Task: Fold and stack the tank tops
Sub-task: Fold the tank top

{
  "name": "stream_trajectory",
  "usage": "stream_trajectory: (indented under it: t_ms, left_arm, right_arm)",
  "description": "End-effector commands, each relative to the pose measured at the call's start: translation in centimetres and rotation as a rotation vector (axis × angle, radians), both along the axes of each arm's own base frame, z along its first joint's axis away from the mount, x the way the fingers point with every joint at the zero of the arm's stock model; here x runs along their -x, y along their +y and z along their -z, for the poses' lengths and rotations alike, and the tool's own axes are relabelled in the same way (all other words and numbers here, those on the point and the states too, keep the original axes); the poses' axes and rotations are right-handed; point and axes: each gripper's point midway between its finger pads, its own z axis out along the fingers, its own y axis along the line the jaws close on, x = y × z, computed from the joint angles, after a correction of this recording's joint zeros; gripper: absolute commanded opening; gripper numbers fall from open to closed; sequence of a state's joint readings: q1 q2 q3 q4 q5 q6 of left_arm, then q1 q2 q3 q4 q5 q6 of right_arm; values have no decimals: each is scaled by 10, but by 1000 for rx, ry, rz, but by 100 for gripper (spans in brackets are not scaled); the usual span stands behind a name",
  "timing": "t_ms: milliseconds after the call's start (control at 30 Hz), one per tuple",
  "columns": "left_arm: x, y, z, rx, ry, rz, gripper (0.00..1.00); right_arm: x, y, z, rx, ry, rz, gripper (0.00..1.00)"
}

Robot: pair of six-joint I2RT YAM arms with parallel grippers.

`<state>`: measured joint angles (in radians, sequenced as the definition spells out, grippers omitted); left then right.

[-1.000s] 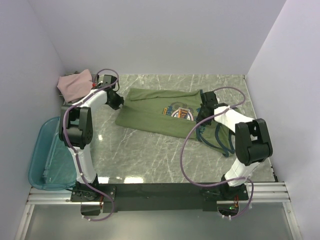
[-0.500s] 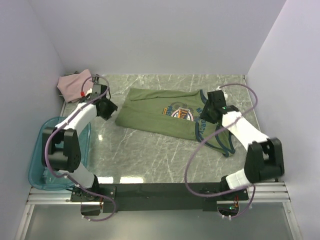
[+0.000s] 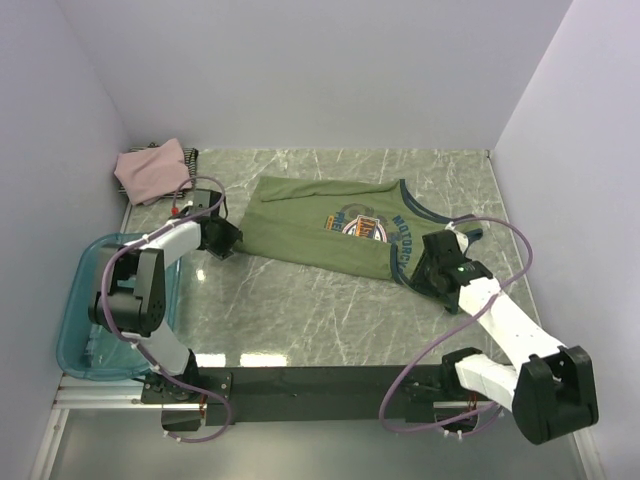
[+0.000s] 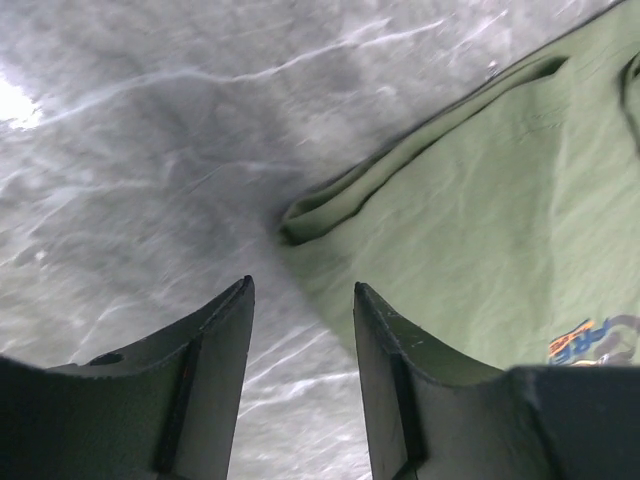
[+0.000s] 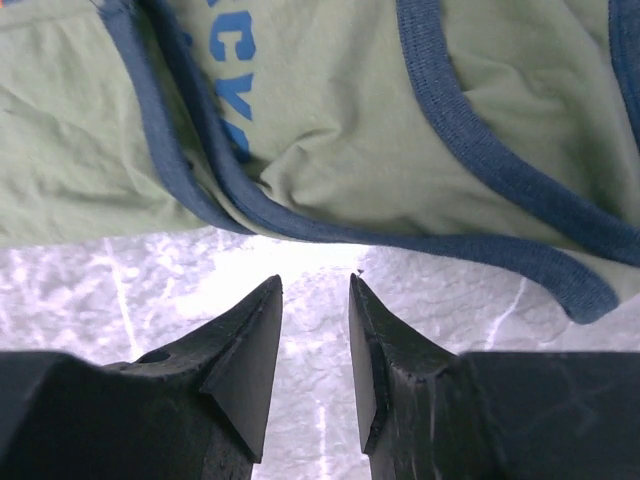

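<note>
Olive-green tank top (image 3: 320, 225) is the garment in work. It lies flat at mid-table.

Top view: we see its long axis running roughly 9 to 3 o'clock, with the hem at the 9 end and the navy-trimmed straps at the 3 end. The left gripper (image 3: 228, 240) sits just beside the near hem corner. The right gripper (image 3: 432, 270) sits just beside the near edge of the strap end. Each arm is nearer its own end of the shirt. A dusty-pink tank top (image 3: 150, 170) lies bunched at the far left corner, well apart. A teal bin (image 3: 75, 330) hangs off the table's left edge.

Left wrist view: the left gripper (image 4: 300, 290) has its jaws parted with only marble between them, so it holds nothing. The folded hem corner (image 4: 305, 215) lies just ahead, at about 12 to 1 o'clock, and the cloth (image 4: 480, 220) spreads away toward 2 o'clock.

Right wrist view: the right gripper (image 5: 315, 282) has its jaws narrowly parted and empty over bare table. The navy trim (image 5: 300, 228) lies just beyond the tips at 12 o'clock.

We judge that each gripper needs only a short advance to reach its edge.
</note>
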<state>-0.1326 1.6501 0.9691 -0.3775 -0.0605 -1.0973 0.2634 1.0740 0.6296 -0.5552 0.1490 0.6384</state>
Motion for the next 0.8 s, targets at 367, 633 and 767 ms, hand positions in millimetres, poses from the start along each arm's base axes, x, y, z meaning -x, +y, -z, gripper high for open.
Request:
stream_trajectory:
  t_ms: [367,633,767]
  left_arm:
    - [-34,16,0,-79,2,-105,27]
    - [-35,77,-7,-183,51,-220,1]
    - [-30,99,-8,-211,65,-257,1]
  right_arm:
    - [-13,5,-13,-58,-57,66,44]
    - [-18,19,0,-25,12,-28,44]
    - [-19,25,1,14,25,-39,44]
